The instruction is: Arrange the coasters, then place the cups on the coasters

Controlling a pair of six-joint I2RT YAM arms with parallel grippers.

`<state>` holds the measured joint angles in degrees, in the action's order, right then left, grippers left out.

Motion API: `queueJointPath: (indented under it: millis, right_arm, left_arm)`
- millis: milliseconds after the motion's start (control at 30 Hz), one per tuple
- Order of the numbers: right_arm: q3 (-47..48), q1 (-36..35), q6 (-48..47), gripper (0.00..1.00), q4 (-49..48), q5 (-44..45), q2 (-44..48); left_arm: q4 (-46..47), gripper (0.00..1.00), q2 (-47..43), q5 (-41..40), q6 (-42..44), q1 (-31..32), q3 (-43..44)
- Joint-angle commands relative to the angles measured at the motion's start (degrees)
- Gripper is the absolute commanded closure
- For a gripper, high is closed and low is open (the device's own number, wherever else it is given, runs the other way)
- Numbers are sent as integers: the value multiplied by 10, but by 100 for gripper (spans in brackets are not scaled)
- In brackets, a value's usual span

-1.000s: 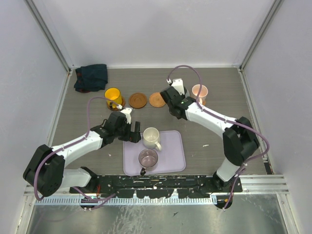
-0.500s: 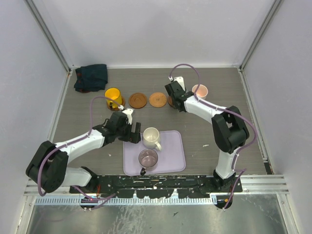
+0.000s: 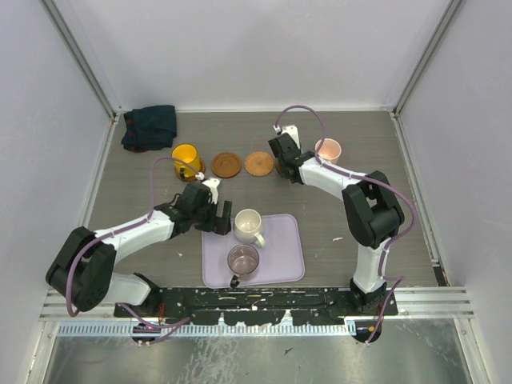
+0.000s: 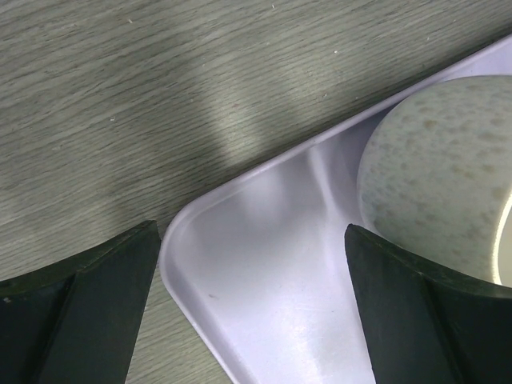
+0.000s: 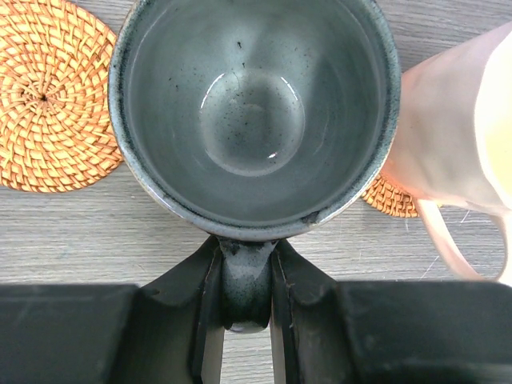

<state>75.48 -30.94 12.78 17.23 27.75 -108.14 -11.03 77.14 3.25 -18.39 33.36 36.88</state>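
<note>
My right gripper is shut on the handle of the grey-green cup, which is upright between an orange coaster and the pale pink cup. The pink cup stands on a coaster. What lies under the grey-green cup is hidden. From above, the right gripper covers that cup. The yellow cup sits on a coaster, with two bare coasters beside it. My left gripper is open over the tray corner, beside the cream cup.
The lavender tray near the front holds the cream cup and the mauve cup. A dark folded cloth lies in the back left corner. Grey walls close off the table on three sides.
My right gripper has carried the grey-green cup back and slightly left, into the gap between the bare coaster and the pink cup. The left gripper has stayed put.
</note>
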Motion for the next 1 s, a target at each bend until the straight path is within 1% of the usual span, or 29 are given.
queueJointPath:
  millis: [0,300,733,767,900,967]
  right_arm:
    - [25,3,2,99,-72,19,11]
    - [24,12,22,99,-65,5,-1]
    - [10,16,52,99,-55,2,9]
    - [8,17,54,98,-54,2,10]
    - [1,16,56,84,-52,3,12]
    - [0,16,56,79,-51,3,13]
  left_arm:
    - [7,0,-1,0,8,-1,21]
    - [4,0,0,-2,10,-1,22]
    - [0,0,3,-5,12,-1,26]
    - [0,0,2,-5,12,-1,26]
    - [-2,0,3,-3,13,-2,25]
    - [-2,0,3,-3,12,-1,27]
